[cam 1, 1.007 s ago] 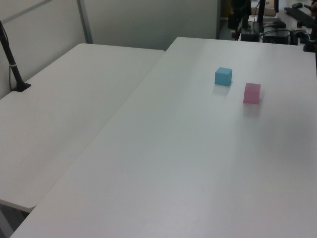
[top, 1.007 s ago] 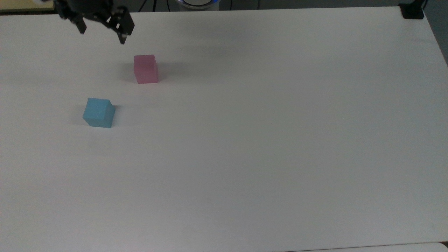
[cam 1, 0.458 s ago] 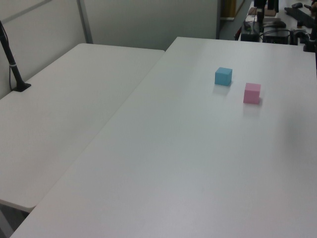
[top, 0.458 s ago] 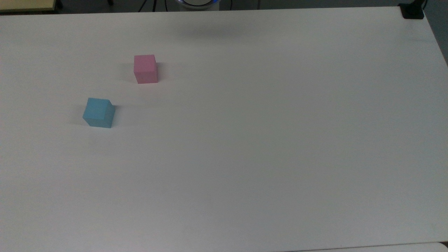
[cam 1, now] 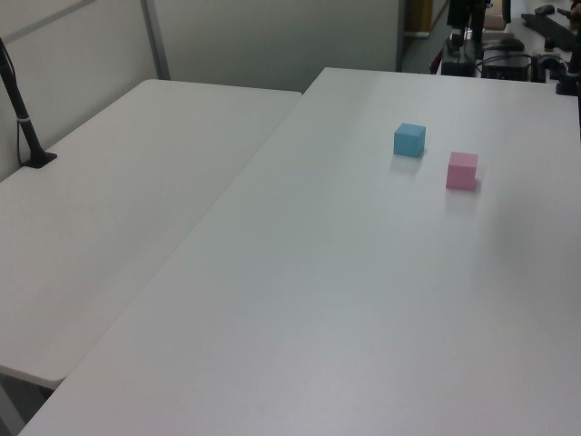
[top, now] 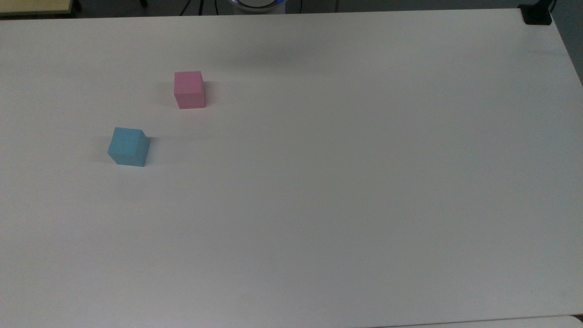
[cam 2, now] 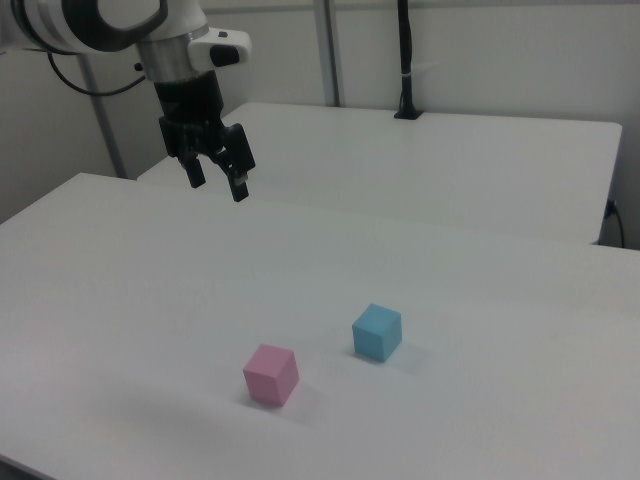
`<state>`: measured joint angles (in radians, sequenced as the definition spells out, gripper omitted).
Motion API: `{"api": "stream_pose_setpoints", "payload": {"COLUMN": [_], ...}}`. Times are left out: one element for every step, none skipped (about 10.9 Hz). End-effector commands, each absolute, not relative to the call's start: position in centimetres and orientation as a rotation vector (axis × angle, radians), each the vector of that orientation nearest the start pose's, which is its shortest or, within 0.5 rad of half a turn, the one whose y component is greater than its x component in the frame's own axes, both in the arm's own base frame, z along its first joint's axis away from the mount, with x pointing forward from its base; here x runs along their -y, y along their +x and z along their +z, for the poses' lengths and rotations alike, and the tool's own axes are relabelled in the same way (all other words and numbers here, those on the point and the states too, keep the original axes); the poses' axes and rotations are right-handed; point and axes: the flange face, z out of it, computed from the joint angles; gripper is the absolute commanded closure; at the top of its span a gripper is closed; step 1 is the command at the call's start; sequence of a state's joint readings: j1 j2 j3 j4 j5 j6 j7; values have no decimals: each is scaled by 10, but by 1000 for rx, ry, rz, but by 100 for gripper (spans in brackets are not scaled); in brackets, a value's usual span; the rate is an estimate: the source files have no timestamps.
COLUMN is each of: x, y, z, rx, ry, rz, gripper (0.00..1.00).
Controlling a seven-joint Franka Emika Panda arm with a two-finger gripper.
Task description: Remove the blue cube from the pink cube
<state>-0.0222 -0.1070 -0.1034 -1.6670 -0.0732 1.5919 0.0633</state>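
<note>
A: Where's the blue cube (top: 128, 146)?

B: On the tabletop (top: 346, 182), not on the pink cube (top: 189, 89). Near it, clear gap between them. In the top view it sits nearer the camera and toward the top view's left of pink. Looks done already.

A: If it needs a regrasp?

B: My guess: light, rigid, matte faces, so little slip. Pinch two opposite side faces at mid-height. It's rotated a bit relative to pink, so match the wrist yaw.

A: Gripper?

B: Right view has it: gripper (cam 2: 217, 171) high above the tabletop, well back from pink, fingers apart, empty.

A: Other views?

B: Top gives yaw and spacing. Left view puts blue (cam 1: 409, 139) beyond pink (cam 1: 462, 170), plus a second table alongside.
</note>
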Motion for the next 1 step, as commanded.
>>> {"api": "stream_pose_setpoints", "payload": {"x": [77], "y": [514], "z": [644], "rx": [-281], "ry": [-3170], "rz": [-89], "gripper": [0]}}
